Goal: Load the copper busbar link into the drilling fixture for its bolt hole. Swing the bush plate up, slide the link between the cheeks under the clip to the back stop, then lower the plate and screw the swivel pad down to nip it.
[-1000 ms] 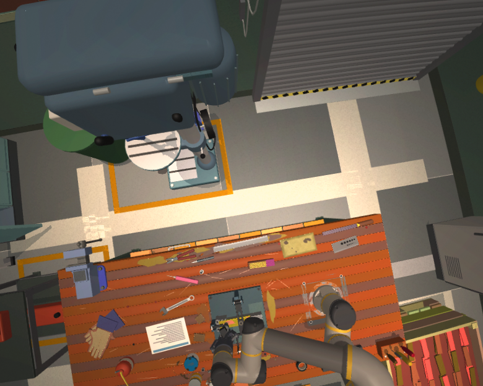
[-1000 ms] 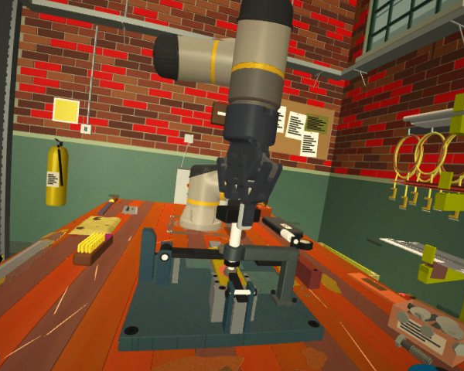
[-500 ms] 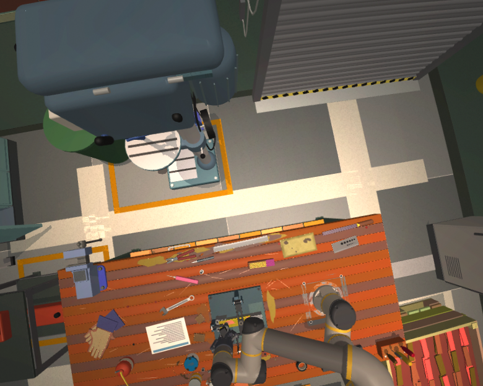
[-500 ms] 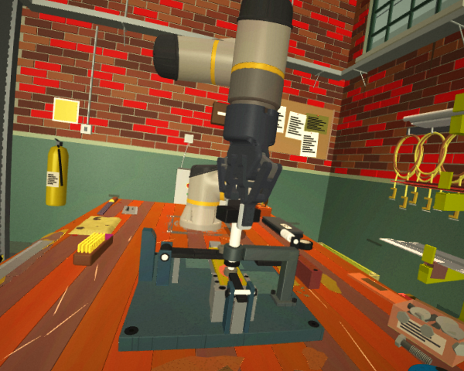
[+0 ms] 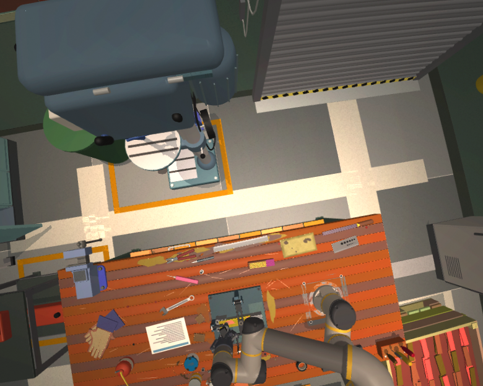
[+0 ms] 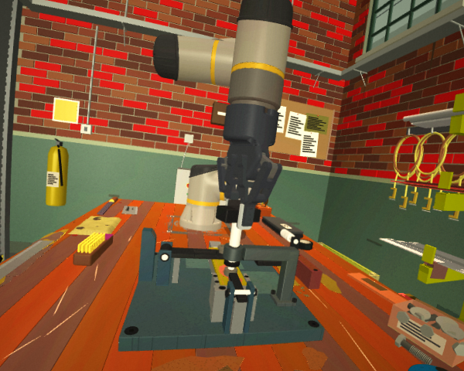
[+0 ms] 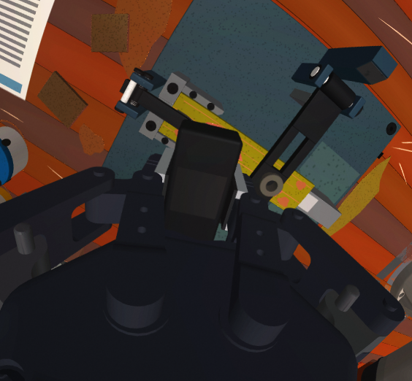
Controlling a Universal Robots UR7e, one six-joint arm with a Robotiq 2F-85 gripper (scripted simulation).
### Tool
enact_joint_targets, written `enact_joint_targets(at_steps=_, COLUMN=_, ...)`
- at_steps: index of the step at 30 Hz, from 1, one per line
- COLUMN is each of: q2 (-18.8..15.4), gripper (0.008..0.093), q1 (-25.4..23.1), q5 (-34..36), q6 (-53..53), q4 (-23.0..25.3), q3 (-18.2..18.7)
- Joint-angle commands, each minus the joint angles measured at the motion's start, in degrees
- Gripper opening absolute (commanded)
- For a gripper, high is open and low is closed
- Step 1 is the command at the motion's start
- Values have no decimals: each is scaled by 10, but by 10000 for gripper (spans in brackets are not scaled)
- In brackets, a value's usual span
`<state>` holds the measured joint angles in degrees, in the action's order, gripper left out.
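The copper busbar link (image 7: 258, 153) lies partly hidden between the grey cheeks (image 6: 233, 300) of the fixture, under the black clip (image 7: 153, 105) and the bush plate. Its far end meets a grey back stop (image 7: 319, 208). The bush plate (image 6: 240, 254) lies flat over the link, from its hinge (image 6: 163, 257) to its free end. The swivel pad screw (image 6: 234, 239) stands upright through a separate arm beside the plate. My gripper (image 6: 240, 207) is closed on the black handle (image 7: 201, 178) at the top of that screw. The fixture's blue-grey base (image 5: 236, 302) sits mid-bench.
A box of bolts (image 6: 432, 328) sits at the bench's right front. A brush (image 6: 93, 243) lies left of the fixture. A printed sheet (image 5: 168, 335), a spanner (image 5: 177, 304) and gloves (image 5: 102, 332) lie further left. My arm's base (image 5: 324, 297) is bolted behind the fixture.
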<state>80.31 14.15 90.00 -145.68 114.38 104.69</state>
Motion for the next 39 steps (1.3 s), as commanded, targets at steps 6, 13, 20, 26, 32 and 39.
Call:
enact_joint_targets(at_steps=6, q2=0, gripper=80, q1=0, q5=0, q6=0, q4=0, q3=0)
enact_joint_targets(at_steps=13, q2=0, gripper=180, q1=0, q5=0, q6=0, q4=0, q3=0)
enact_joint_targets(at_steps=20, q2=0, gripper=320, q1=0, q5=0, q6=0, q4=0, q3=0)
enact_joint_targets(at_steps=26, q2=0, gripper=440, q1=0, q5=0, q6=0, q4=0, q3=0)
enact_joint_targets(at_steps=32, q2=0, gripper=560, q1=0, q5=0, q6=0, q4=0, q3=0)
enact_joint_targets(at_steps=39, q2=0, gripper=580, q1=0, q5=0, q6=0, q4=0, q3=0)
